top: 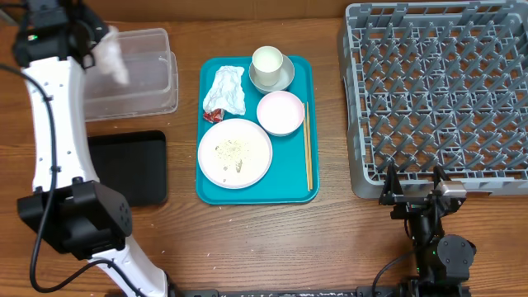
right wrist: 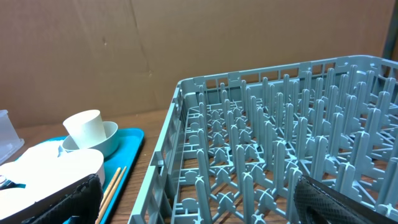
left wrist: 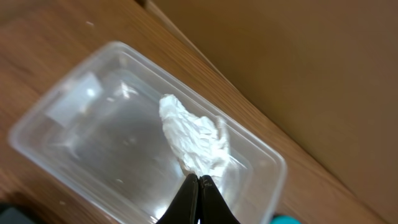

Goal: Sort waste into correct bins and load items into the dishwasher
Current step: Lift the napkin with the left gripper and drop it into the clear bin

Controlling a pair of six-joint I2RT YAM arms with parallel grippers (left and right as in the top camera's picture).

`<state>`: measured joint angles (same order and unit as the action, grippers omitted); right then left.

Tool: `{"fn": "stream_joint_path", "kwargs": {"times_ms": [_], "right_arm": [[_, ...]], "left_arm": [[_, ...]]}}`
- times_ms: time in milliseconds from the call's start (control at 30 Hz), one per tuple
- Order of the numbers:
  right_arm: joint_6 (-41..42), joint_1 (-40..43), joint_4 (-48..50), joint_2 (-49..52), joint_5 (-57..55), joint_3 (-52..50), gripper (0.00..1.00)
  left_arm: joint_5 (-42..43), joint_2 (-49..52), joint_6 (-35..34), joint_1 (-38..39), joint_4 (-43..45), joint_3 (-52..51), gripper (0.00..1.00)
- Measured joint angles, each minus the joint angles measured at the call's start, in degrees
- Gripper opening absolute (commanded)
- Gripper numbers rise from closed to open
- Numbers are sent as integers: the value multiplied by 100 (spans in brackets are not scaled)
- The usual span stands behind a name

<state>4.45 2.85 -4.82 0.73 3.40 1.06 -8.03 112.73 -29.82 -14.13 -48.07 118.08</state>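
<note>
Left gripper (left wrist: 199,182) pinched tight on a napkin (left wrist: 194,140), jaws all but meeting on its upper end; the wad hangs over the inside of the tub (left wrist: 81,124); whether it touches the tub floor I cannot tell; overhead puts it above the tub's left half, at the table's far-left corner. Right gripper (top: 412,186) spread wide, holding nothing, low and just before the near edge of the rack (top: 437,91); its wrist view looks across the upright pegs. Black tray (top: 128,169) sits just in front of the tub. Teal tray (top: 285,177) lies between tub and rack; on it I log: second napkin (top: 228,89) at far left; wrapper (top: 214,114) touching that napkin's near edge; plate (top: 247,169) at near left with rice scraps (top: 231,150) on it; bowl (top: 280,113) just beside the plate; cup (top: 267,61) upright on the saucer (top: 285,80) at the far end; chopsticks (top: 308,148) lying along the right rim.
</note>
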Motion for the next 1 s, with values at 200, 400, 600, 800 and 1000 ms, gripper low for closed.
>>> {"fn": "stream_joint_path", "kwargs": {"times_ms": [200,400,600,800,1000], "right_arm": [[2,0,2,0,0,0,100],[0,0,4,0,0,0,100],[2,0,-2,0,0,0,100],[2,0,0,0,0,0,100],[2,0,2,0,2,0,100]], "left_arm": [[-81,232,-11,-254,306,22,4],[-76,883,-175,-247,570,26,21],[61,1049,-260,-247,629,26,36],[1088,979,109,-247,304,26,53],[2828,518,826,-234,-317,28,72]]}}
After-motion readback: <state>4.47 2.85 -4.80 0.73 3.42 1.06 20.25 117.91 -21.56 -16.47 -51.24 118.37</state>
